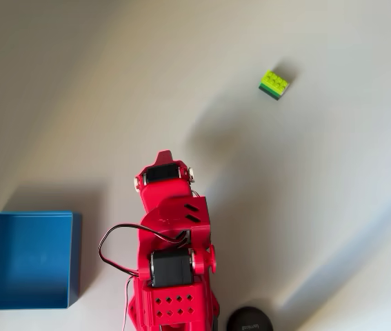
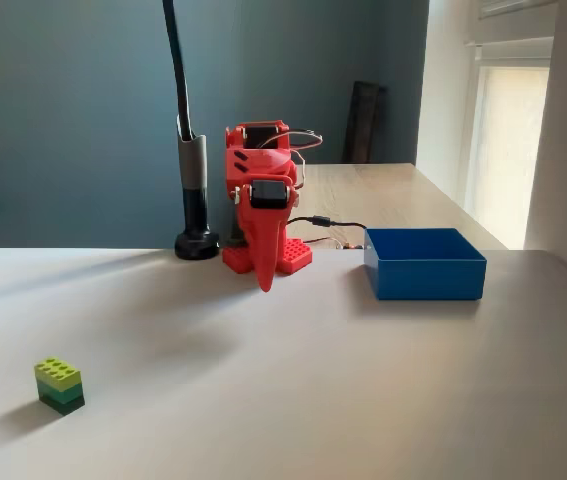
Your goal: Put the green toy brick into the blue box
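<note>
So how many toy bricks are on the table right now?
1. The green toy brick sits alone on the bare table, at upper right in the overhead view, far from the blue box at lower left. Nothing seems hidden; the box looks empty.

Table [image 2: 383,400]: pale, plain top.
Brick [image 2: 59,385]: upright on table, well apart from box.
Box [image 2: 425,263]: open-topped.
Arm base [image 2: 268,256]: between them.
Black stand [image 2: 196,243]: beside base.
</note>
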Available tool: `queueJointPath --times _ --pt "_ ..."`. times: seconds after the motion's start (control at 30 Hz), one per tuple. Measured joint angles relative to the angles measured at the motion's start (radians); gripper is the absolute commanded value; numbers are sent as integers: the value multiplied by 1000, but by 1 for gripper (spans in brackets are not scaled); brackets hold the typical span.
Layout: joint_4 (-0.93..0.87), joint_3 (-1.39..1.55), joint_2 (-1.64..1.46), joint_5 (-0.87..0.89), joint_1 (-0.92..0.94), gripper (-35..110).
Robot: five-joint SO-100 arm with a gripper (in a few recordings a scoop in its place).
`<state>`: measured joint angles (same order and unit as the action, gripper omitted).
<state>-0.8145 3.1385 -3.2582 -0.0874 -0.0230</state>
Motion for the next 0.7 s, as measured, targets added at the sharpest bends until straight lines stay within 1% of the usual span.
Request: queueJointPath --times 0.7 --pt "0 0 0 14 15 0"
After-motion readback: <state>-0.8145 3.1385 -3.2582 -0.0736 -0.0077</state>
